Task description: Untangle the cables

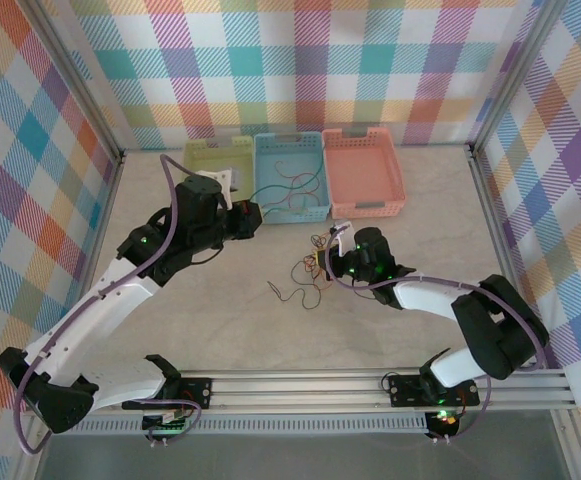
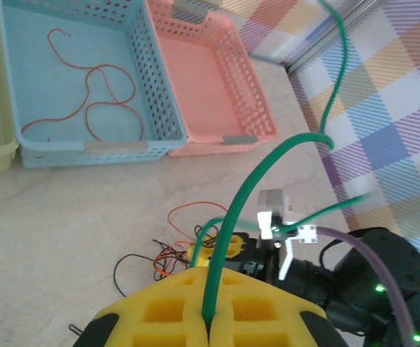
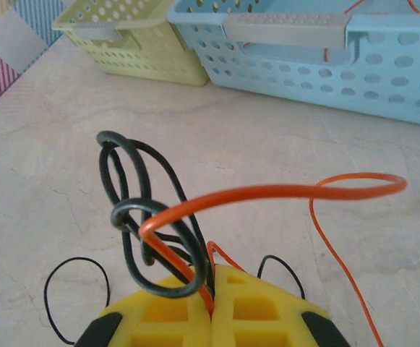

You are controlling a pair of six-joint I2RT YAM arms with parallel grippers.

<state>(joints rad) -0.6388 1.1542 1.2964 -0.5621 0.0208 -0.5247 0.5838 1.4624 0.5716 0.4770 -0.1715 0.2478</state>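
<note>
Your left end effector is clenched on the green cable. It sits just in front of the blue basket, on that basket's left side. The green cable climbs out from between the yellow fingers, arcs up, and runs off to the right of the basket.

Your right end effector is clenched too, grasping the orange cable and the black cable together. It is in front of the blue basket and off its right corner. The black cable stands up in several loops above the fingers, and the orange one passes through them and sweeps right in a long bow before dropping to the counter.

The rest of the tangle lies on the counter in front of the blue basket, just beside the right end effector. It is made of thin black and orange strands, loose rather than tight.

A single red cable lies curled inside the blue basket. The pink basket touches its right side and the yellow basket its left.
</note>
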